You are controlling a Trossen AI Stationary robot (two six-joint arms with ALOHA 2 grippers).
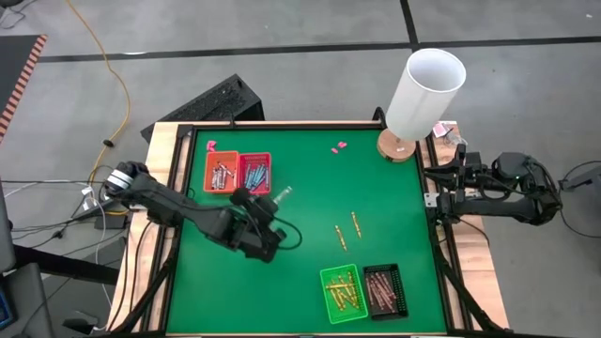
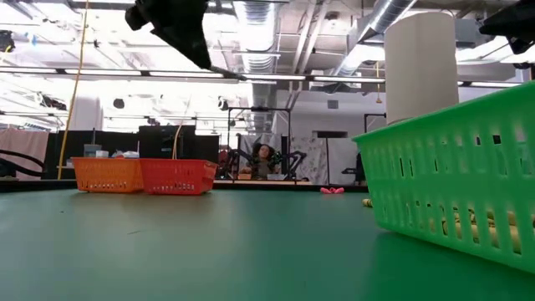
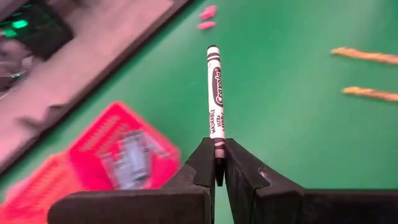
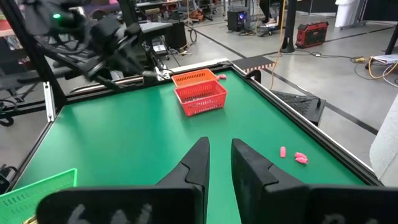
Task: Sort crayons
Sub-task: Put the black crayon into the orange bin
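Note:
My left gripper hangs above the green mat just right of the red tray and is shut on a grey-white crayon. The orange tray and the red one hold several crayons each. So do the green tray and the black tray near the front edge. Two yellow crayons lie flat on the mat. My right gripper waits beyond the table's right edge, open, with nothing between its fingers. My left gripper pinches the crayon's one end between its two fingers. The rest of the crayon sticks out ahead of the fingertips, in line with them. The fingers slant downward from the table's left side. The crayon is lifted clear of the mat.
A tall white cylinder on a round wooden base stands at the far right corner. Pink scraps lie near the far edge, and others behind the orange tray. Bare mat lies between the two pairs of trays.

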